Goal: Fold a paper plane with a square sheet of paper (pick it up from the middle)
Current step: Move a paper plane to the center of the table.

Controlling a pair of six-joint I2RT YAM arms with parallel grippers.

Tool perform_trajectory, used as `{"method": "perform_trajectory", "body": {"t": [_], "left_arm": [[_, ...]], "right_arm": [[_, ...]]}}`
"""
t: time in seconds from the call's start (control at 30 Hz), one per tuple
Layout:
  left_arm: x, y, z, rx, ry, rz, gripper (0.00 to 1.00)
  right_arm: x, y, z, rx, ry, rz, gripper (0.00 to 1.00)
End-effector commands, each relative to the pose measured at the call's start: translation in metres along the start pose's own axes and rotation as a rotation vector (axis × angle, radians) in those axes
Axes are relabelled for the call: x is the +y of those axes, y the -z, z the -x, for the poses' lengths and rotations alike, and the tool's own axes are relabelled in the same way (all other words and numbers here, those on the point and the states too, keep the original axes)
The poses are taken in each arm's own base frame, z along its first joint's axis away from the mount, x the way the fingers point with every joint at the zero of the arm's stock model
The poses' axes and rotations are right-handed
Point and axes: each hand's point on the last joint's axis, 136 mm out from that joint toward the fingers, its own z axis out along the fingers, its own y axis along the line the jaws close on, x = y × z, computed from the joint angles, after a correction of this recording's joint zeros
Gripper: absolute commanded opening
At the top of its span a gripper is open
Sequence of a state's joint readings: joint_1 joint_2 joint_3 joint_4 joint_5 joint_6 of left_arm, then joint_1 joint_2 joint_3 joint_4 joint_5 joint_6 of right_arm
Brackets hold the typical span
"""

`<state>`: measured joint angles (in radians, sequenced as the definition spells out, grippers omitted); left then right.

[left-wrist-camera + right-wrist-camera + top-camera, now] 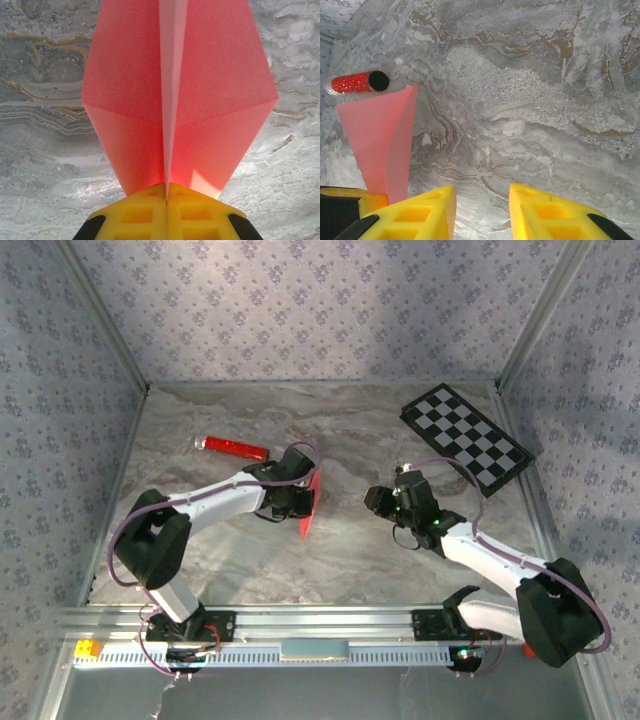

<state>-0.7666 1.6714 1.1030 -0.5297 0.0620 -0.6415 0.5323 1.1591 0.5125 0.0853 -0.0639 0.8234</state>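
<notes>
The thin pink square sheet of paper [175, 100], creased into a narrow pointed shape with a centre fold, is held upright above the grey marble table [45, 165]. It is gripped by the left gripper [166, 200], whose yellow fingers are pressed together on the fold at its lower end. The right gripper [482, 210] is seen with its fingers parted, nothing between them, and apart from the paper. The paper is judged to be very light, limp away from its creases and easily crumpled. A second hold is best taken on the stiffer centre fold, near the middle, with gentle pressure.
</notes>
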Motion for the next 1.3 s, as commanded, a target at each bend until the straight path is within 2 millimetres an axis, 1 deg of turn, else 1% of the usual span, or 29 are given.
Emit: {"method": "perform_trajectory", "body": {"t": [0.0, 0.2, 0.43, 0.77, 1.27], "left_arm": [[0.011, -0.003, -0.008, 0.038, -0.037, 0.099, 0.02], [0.012, -0.01, -0.01, 0.068, -0.041, 0.136, 0.03], [0.013, -0.015, -0.013, 0.081, -0.021, 0.138, 0.06], [0.013, -0.022, -0.016, 0.098, -0.011, 0.138, 0.07], [0.009, -0.026, -0.016, 0.103, -0.012, 0.129, 0.12]], "right_arm": [[-0.002, -0.003, -0.004, 0.015, -0.02, 0.001, 0.35], [-0.005, -0.004, -0.009, 0.028, -0.032, -0.003, 0.35], [-0.005, -0.005, -0.011, 0.035, -0.036, 0.002, 0.36], [-0.006, -0.006, -0.014, 0.044, -0.038, 0.003, 0.37], [-0.008, -0.008, -0.016, 0.051, -0.041, -0.004, 0.37]]}}
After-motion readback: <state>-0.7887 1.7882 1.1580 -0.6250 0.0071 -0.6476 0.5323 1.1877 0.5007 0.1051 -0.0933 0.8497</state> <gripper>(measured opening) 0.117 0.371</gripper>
